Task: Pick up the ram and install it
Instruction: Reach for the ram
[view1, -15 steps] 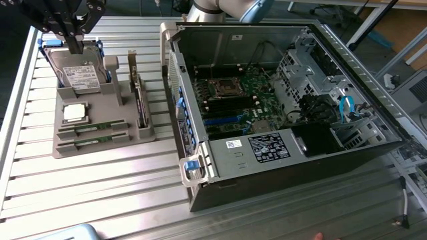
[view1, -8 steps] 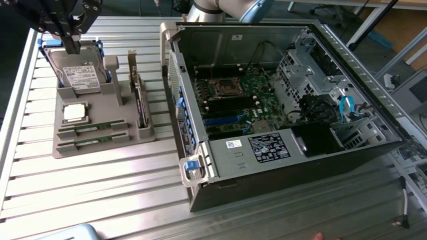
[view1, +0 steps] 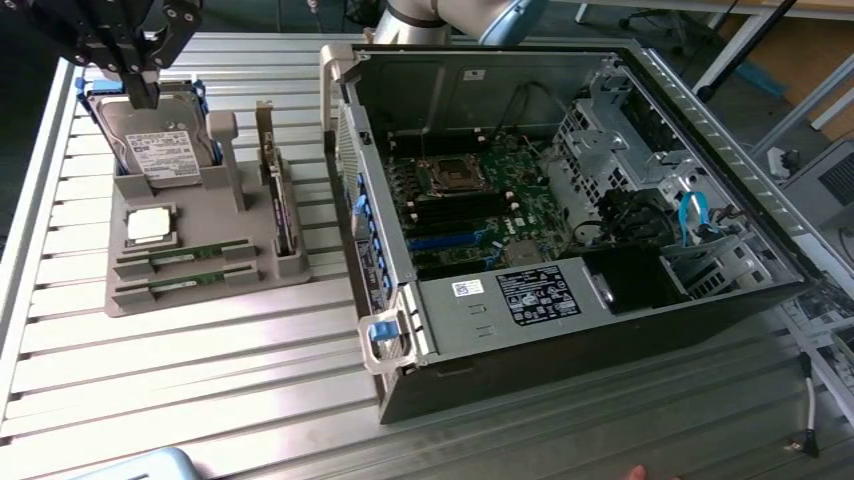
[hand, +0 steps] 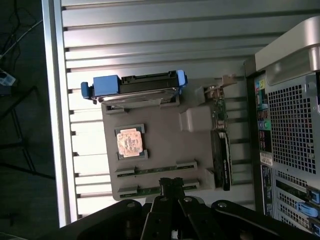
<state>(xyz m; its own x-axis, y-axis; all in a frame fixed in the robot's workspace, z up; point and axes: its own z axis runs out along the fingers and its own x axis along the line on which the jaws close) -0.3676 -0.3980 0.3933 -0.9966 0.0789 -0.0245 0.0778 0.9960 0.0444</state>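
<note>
**Gripper closed above the holder, both ram sticks in their slots**

The gripper (view1: 142, 95) hangs above the grey holder (view1: 200, 300) and touches nothing. Its 2 fingers are pressed together, with nothing between them.

The holder stands on the slatted metal table (view1: 200, 390), near the table's edge on the exterior view's left. A hard drive (view1: 160, 150) with blue rails stands at 1 end of the holder. At the opposite end, the first ram stick (view1: 183, 252) and the second ram stick (view1: 180, 284) lie side by side, each in its own slot. The first one is closer to the processor chip (view1: 150, 226), which sits between the ram sticks and the hard drive. An expansion card (view1: 278, 200) stands on its edge along the holder's side that faces the computer case (view1: 441, 380).

The case lies open on the table beside the holder, and the motherboard (view1: 494, 190) is visible inside.

In the wrist view the closed fingertips of the gripper (hand: 172, 184) cover a part of the second ram stick (hand: 140, 190). The first ram stick (hand: 155, 170) is fully visible just beside it.
</note>
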